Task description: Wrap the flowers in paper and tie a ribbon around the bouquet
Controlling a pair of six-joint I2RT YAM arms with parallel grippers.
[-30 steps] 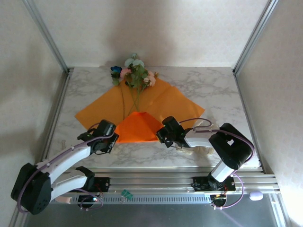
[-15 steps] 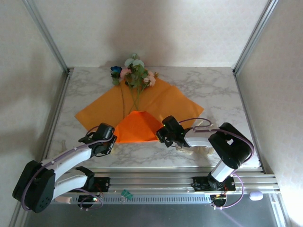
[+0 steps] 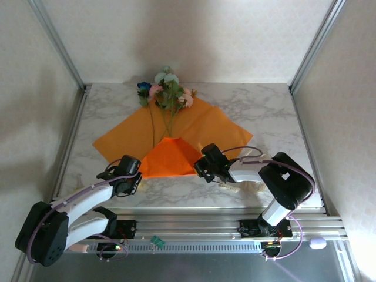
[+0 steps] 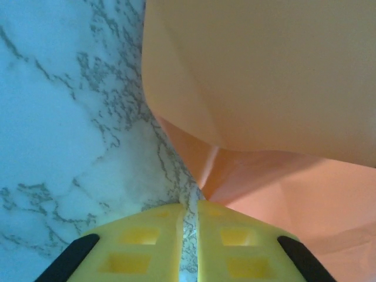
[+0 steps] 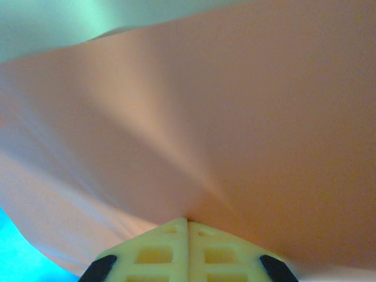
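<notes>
Wrapping is in hand: the left gripper (image 4: 188, 207), low on the white marble table (image 3: 267, 106), has its fingers almost together on nothing. It sits just beside the folded corner of the thin orange paper sheet (image 3: 202, 123), which carries the pink, white and blue artificial flowers (image 3: 169, 89). The right gripper (image 5: 188, 223), arm bent low, pinches this fold; next, I think, the left one must catch the sheet's left side.

No writing, label, brand mark or number can be read anywhere in these views
</notes>
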